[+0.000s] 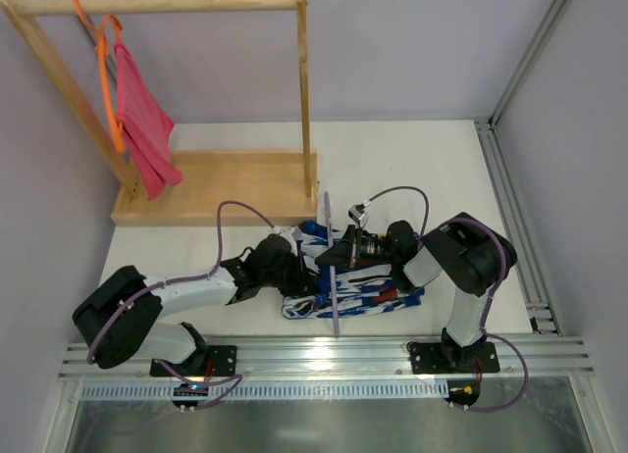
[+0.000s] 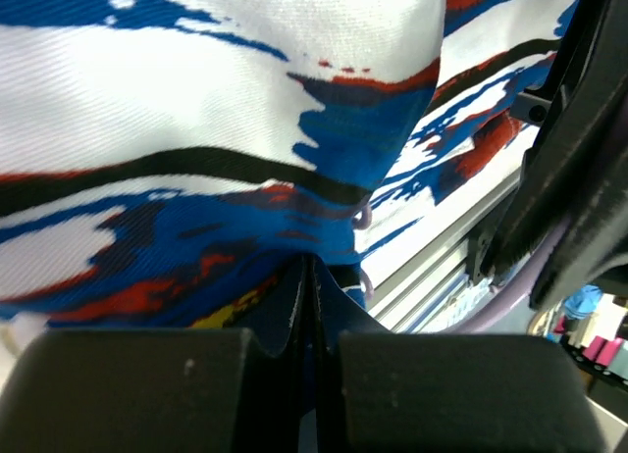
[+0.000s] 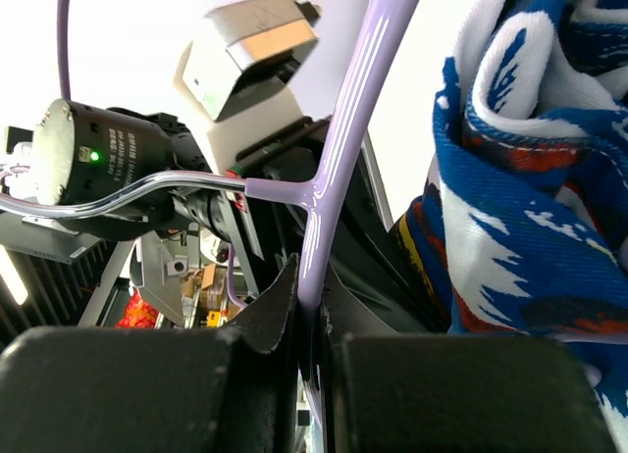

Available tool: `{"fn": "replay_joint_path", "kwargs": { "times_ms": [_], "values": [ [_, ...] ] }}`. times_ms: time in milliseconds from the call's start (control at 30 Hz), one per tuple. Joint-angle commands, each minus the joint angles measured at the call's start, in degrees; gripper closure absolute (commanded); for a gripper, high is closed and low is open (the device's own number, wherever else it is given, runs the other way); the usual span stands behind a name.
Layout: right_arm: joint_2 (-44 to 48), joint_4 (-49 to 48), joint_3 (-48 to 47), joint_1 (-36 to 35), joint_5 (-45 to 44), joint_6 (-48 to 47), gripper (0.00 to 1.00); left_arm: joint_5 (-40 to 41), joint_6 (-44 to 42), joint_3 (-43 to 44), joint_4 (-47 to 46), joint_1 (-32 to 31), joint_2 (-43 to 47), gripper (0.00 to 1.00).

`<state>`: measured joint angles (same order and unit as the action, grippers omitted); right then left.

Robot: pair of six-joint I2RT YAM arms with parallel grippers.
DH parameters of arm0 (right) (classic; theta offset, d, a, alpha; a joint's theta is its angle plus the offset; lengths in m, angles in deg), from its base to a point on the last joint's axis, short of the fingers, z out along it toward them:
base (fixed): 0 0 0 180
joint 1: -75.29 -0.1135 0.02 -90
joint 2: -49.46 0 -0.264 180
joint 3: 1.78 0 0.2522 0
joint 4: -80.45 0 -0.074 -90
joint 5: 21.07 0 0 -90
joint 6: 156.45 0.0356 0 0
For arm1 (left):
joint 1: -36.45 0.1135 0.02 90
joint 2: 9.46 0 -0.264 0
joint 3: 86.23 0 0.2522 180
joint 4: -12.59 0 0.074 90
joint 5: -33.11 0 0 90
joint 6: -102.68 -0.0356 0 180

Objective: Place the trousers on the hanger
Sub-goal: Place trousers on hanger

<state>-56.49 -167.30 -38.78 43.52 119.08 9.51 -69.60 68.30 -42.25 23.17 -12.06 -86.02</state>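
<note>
The trousers (image 1: 368, 276), in a blue, white, red and black print, lie bunched on the table between my two arms. The pale lavender hanger (image 1: 332, 267) stands across them, running from the far side toward the near rail. My left gripper (image 1: 306, 278) is at the trousers' left edge. In the left wrist view the gripper (image 2: 309, 276) is shut on a fold of the trousers (image 2: 196, 129), and a bit of the hanger (image 2: 362, 218) peeks out beside the cloth. My right gripper (image 3: 309, 296) is shut on the hanger's arm (image 3: 343, 149), with the trousers (image 3: 530, 178) just to its right.
A wooden clothes rack (image 1: 196, 2) with a flat base (image 1: 216, 183) stands at the back left. It carries an orange hanger (image 1: 106, 71) with a pink-red cloth (image 1: 142, 129). Aluminium rails run along the near edge (image 1: 324, 355) and the right side (image 1: 515, 218).
</note>
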Motion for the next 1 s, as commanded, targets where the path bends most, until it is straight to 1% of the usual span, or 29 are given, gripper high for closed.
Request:
{"fn": "replay_joint_path", "kwargs": {
  "times_ms": [0, 133, 200, 233, 267, 300, 333, 367, 433, 467, 567, 700, 867, 967],
  "values": [
    [0.48, -12.00, 1.89, -0.84, 0.12, -0.20, 0.96, -1.44, 3.62, -1.30, -10.70, -1.32, -1.75, 1.00],
    [0.48, -12.00, 2.41, -0.84, -0.23, -0.38, 0.96, 0.31, 3.36, -1.39, -9.56, -1.50, -1.67, 0.99],
    [0.57, -12.00, 2.59, -0.84, -0.32, -0.47, 0.96, 1.37, 3.19, -1.13, -8.78, -1.32, 0.43, 0.88],
    [0.66, -12.00, 2.68, -0.84, -0.32, -0.47, 0.94, 3.29, 3.01, -0.86, -8.16, -1.32, 1.66, 0.83],
    [0.83, -12.00, 2.77, -0.84, -0.32, -0.47, 0.92, 4.35, 2.22, -0.34, -5.98, -1.15, 4.37, 0.74],
    [0.92, -12.00, 2.94, -0.84, -0.32, -0.47, 0.89, 5.32, 1.52, 0.36, -4.31, -0.97, 5.70, 0.69],
    [1.18, -12.00, 2.94, -0.84, -0.32, -0.38, 0.87, 7.59, 0.90, 2.02, -2.90, -0.71, 6.93, 0.60],
    [1.27, -12.00, 3.03, -0.84, -0.32, -0.38, 0.83, 8.13, -0.58, 2.82, -1.41, 0.08, 8.25, 0.58],
    [1.45, -12.00, 3.20, -0.84, -0.14, -0.38, 0.80, 8.05, -1.56, 4.49, 0.63, 1.31, 10.10, 0.57],
    [1.54, -12.00, 3.38, -0.84, -0.05, -0.46, 0.76, 7.36, -2.26, 5.02, 0.81, 2.27, 10.37, 0.56],
    [1.62, -12.00, 3.64, -0.84, 0.03, -0.64, 0.73, 7.18, -4.89, 6.96, 1.77, 2.46, 10.46, 0.53],
    [1.80, -12.00, 3.91, -0.84, 0.04, -0.55, 0.69, 7.70, -5.87, 7.75, 2.30, 2.54, 10.55, 0.52],
    [2.15, -12.00, 4.08, -0.84, 0.74, -0.38, 0.69, 8.75, -7.01, 7.75, 1.60, 2.55, 11.87, 0.47],
    [2.33, -12.00, 4.35, -0.84, 0.74, -0.46, 0.68, 8.40, -8.06, 8.63, 0.81, 2.63, 10.29, 0.44]
  ]
}}
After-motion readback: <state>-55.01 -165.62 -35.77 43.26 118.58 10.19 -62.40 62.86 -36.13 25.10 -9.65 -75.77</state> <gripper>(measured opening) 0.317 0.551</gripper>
